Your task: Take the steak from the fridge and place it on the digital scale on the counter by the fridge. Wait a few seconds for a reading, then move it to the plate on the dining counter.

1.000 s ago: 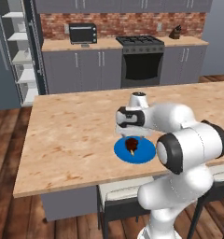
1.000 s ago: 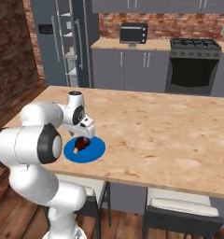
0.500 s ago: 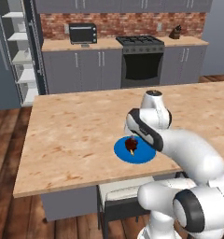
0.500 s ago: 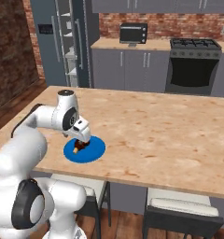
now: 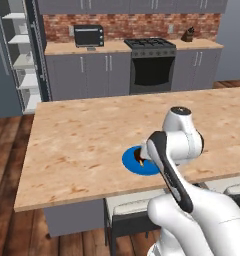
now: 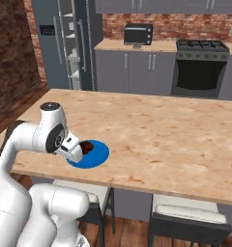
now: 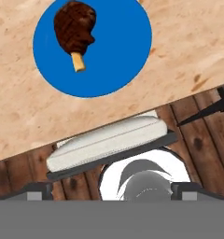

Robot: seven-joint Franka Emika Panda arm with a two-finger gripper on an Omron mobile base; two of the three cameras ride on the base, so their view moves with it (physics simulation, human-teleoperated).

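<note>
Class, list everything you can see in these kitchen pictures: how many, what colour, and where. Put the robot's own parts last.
Dark brown steak: one, on the plate.
Round bright blue plate: one, near the island's front edge.
Light wood-grain island slab: one, centre.
Black toaster oven: one, on the back worktop.
Black stove: one, back wall.
Slate-grey fridge: one, door open, white shelves.
Pale stools: two seen, under the island.
White arm: one; jaws open and empty.

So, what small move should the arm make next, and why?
Probably just draw the white arm up and away, jaws empty. The small dark brown steak with its pale bone end lies free on the round bright blue plate on the light wood-grain island slab, so the last placing looks done.
</note>
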